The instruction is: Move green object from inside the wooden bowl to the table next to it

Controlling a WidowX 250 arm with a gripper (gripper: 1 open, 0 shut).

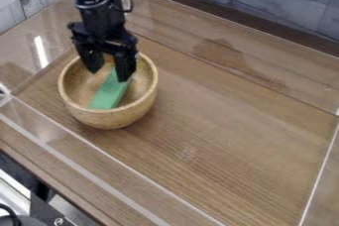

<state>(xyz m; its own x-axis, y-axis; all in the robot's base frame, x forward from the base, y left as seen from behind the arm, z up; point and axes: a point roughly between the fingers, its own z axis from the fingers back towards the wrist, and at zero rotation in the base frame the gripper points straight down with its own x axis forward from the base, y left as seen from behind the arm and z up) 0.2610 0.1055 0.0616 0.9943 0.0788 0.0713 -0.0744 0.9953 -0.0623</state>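
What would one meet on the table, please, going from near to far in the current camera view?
Nearest, the wooden bowl's front wall, then the green block inside it.

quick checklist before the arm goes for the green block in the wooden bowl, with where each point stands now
1. Flat bright-green rectangular block inside the round light-tan wooden bowl: ok
2. Block visible enough to aim at: ok, though its far end sits close to the black gripper
3. Gripper open: ok
4. Fingertips on both sides of the block: cannot tell, the dark fingers blend together from this view
5. Bare spot beside the bowl on the brown wood-grain table for setting the block down: ok, to the right in the picture
6. Block already out on the table: not ok, it lies in the bowl
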